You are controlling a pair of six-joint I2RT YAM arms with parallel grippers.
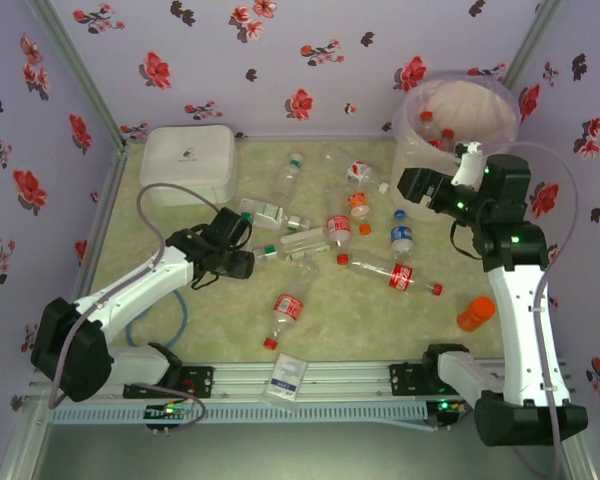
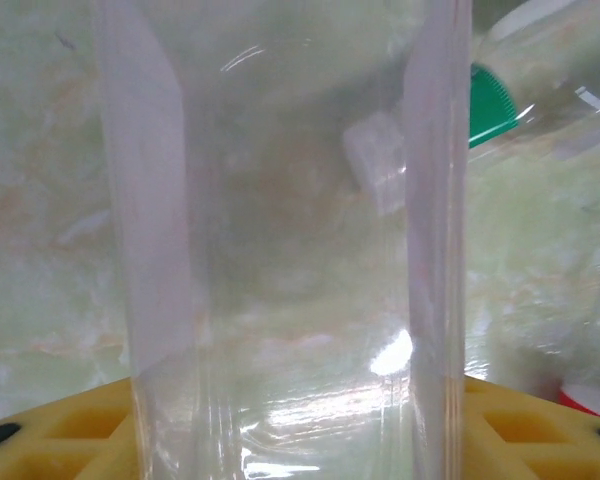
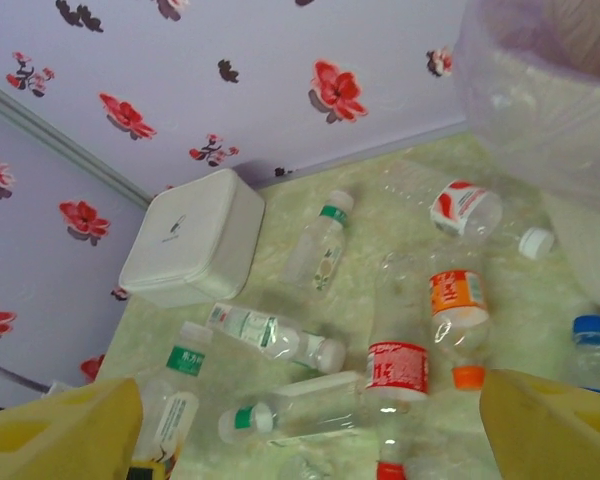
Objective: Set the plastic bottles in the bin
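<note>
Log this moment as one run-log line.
left jaws: astride clear bottle, grip unclear | right jaws: open, empty, near bin | table: many bottles not yet binned

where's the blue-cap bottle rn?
Top view, right of centre: the blue-capped bottle sits just right of the orange-capped bottle, behind the long red-labelled bottle, in front of the bin.
</note>
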